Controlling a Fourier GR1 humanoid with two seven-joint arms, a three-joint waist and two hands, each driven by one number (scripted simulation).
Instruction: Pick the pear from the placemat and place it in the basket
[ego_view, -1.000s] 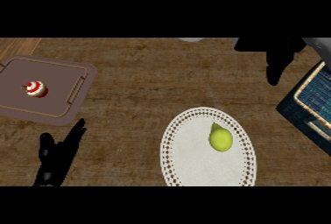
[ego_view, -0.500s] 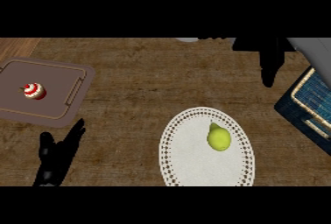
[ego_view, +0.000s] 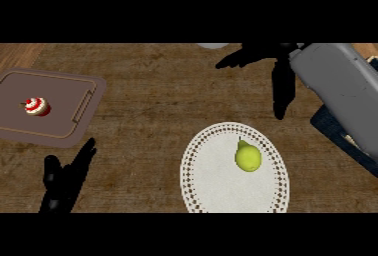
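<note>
Two black hands show over the wooden counter (ego_view: 162, 105), neither touching anything. The right hand (ego_view: 275, 60) hangs at the upper right on its grey forearm (ego_view: 343, 90), fingers straight and spread, one long finger pointing down toward the placemat and others reaching left; it holds nothing and sits well above the pear in the view, apart from it. The left hand (ego_view: 65, 180) rests at the lower left edge, fingers up and relaxed, with nothing in it. The pear (ego_view: 248, 157), yellow-green with a short dark stem pointing up in the view, lies on the white lace-edged placemat (ego_view: 210, 185), in the mat's upper right part. The placemat is an oval at the lower middle of the view, cut off by the bottom edge. The basket (ego_view: 347, 142), dark blue, shows only as a strip at the right, mostly hidden beneath the right forearm, so what lies inside it cannot be told; it sits just to the right of the placemat. At the left stands a brown tray (ego_view: 74, 95) with a raised rim, and on it a small red-and-white item (ego_view: 35, 106), possibly a cupcake. A pale grey rounded shape (ego_view: 212, 45) peeks in at the top edge, too little of it showing to name.
</note>
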